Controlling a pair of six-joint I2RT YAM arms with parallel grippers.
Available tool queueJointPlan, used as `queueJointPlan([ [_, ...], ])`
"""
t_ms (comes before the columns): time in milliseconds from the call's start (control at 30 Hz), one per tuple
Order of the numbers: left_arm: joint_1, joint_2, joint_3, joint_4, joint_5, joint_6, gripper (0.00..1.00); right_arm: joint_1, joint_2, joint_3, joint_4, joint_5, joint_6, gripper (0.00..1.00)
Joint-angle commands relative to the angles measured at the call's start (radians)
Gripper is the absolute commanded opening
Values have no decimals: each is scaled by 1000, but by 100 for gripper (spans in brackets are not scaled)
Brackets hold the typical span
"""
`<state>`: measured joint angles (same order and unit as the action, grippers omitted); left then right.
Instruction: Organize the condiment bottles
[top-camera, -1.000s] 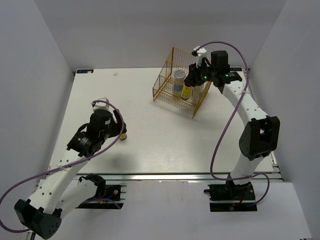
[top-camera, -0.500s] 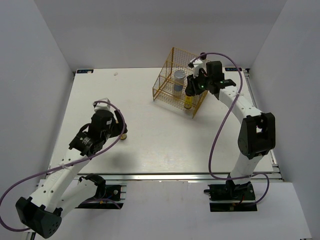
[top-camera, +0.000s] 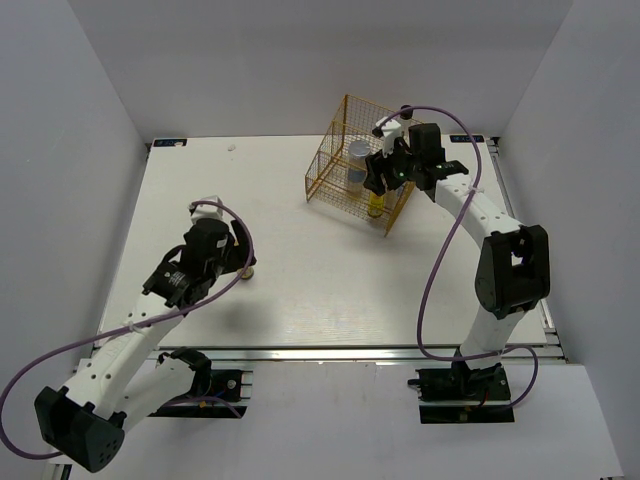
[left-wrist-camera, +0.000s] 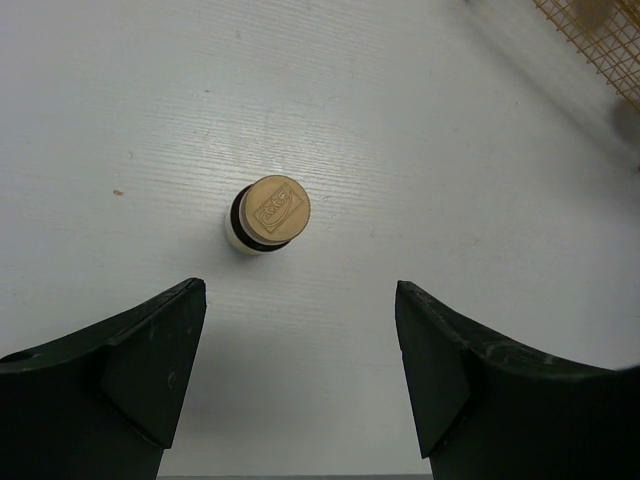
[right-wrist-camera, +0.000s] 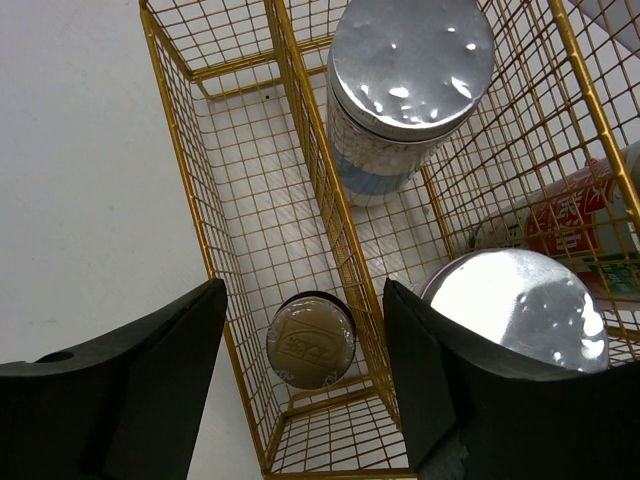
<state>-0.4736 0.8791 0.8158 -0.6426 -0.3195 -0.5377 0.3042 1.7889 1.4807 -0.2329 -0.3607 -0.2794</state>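
One tiny amber bottle (left-wrist-camera: 270, 212) with a tan cap stands alone on the table; in the top view this bottle (top-camera: 247, 271) is just beside my left gripper (top-camera: 238, 258). My left gripper (left-wrist-camera: 300, 350) is open above it and empty. My right gripper (right-wrist-camera: 303, 305) is open over the gold wire rack (right-wrist-camera: 300, 150), with the jaws on either side of the second amber bottle (right-wrist-camera: 311, 341) and not touching it. That bottle stands in the rack's near compartment. Two white cylinders, one (right-wrist-camera: 410, 70) at the back and another (right-wrist-camera: 520, 310) at the right, stand in the rack, beside the tall red-white labelled bottle (right-wrist-camera: 590, 220).
The gold rack (top-camera: 345, 135) stands at the back right of the white table (top-camera: 320, 280). The grey walls close in on both sides. The right arm (top-camera: 480, 215) reaches over the rack's right side.
My right gripper has lowered the amber bottle into the rack and now stands open over it. My left gripper has shifted a little towards the lone bottle.
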Motion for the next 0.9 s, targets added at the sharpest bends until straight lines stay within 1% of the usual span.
queueJointPlan([
  [0, -3, 7, 0, 27, -38, 15, 86, 1, -43, 6, 18, 5, -23, 70],
  [200, -3, 72, 39, -8, -98, 12, 87, 3, -141, 16, -9, -11, -27, 70],
  [367, -3, 118, 48, 20, -121, 18, 86, 0, -243, 26, -20, -24, -24, 71],
  [600, -3, 218, 74, 54, -142, 24, 83, 0, -341, -5, -5, -29, -26, 72],
  [667, -3, 248, 82, 54, -150, 25, 80, 0, -367, -29, 12, -35, -26, 72],
  [700, -3, 257, 88, 54, -154, 27, 79, 0, -375, -36, 14, -38, -23, 72],
  [733, -3, 271, 91, 54, -164, 27, 73, 1, -385, -43, 17, -43, -23, 72],
  [833, -3, 281, 94, 54, -173, 28, 60, 0, -408, -68, 27, -44, -15, 71],
  [867, -3, 282, 95, 54, -174, 28, 51, 1, -413, -74, 29, -44, -14, 71],
])
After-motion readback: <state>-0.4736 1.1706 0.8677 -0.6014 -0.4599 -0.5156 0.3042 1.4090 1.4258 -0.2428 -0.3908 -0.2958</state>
